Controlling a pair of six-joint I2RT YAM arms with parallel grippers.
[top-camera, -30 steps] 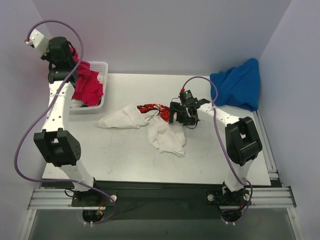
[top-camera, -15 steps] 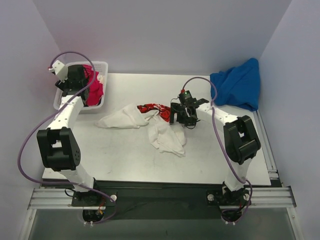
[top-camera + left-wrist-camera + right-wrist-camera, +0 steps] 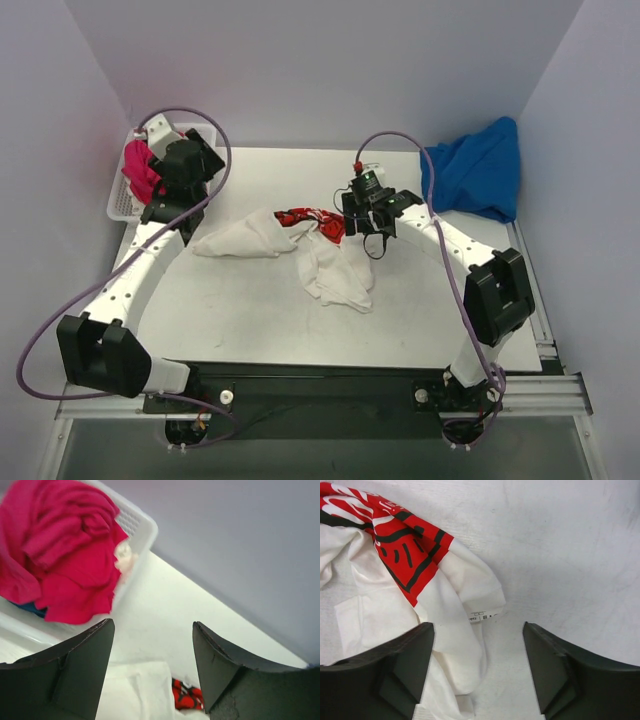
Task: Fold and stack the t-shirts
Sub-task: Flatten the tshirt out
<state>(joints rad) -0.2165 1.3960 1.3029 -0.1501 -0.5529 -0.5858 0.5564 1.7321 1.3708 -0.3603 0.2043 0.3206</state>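
A large white t-shirt with a red print lies crumpled at the middle of the table. My right gripper hovers open over its right edge. In the right wrist view the white t-shirt and its neck label lie below and between the spread fingers. A magenta-pink t-shirt is heaped in the basket. My left gripper stands open and empty just right of the basket. In the left wrist view the pink t-shirt lies at the left. A blue t-shirt sits bunched at the back right.
The white lattice basket stands at the table's back left corner, partly hidden by the left arm. Purple walls close in the back and both sides. Bare tabletop runs along the near edge.
My left gripper has opened, let the pink t-shirt fall into the basket, and swung down and right toward the table. My right gripper shifted slightly back and its jaws narrowed a little.
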